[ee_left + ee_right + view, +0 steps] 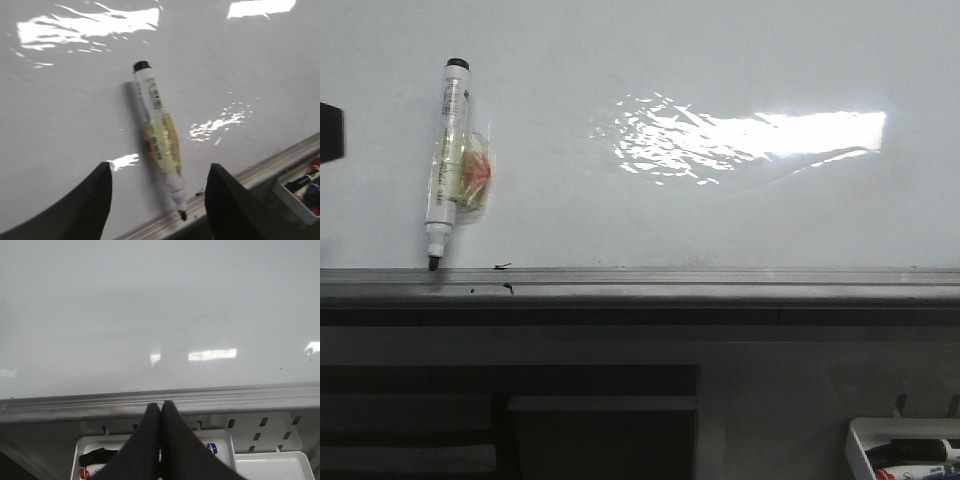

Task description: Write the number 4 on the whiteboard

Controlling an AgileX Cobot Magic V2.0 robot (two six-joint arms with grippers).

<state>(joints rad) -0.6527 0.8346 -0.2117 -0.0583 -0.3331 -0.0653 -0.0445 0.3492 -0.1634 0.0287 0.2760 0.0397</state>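
Observation:
The whiteboard (720,200) fills the front view, glossy white with bright glare, and no number 4 is in view on it. A white marker pen (445,160) leans against the board at the left, black tip down on the grey ledge (720,285), with yellowish wrap around its middle. My left gripper (160,167) is open, one finger on each side of the marker pen (160,140) and not touching it. My right gripper (160,406) is shut with nothing in it, in front of the ledge (250,397).
A small white tray (865,440) of markers sits below the ledge at the right, under my right gripper (80,450). Tiny black smudges (502,266) mark the ledge near the pen tip. A dark block (330,130) shows at the front view's left edge.

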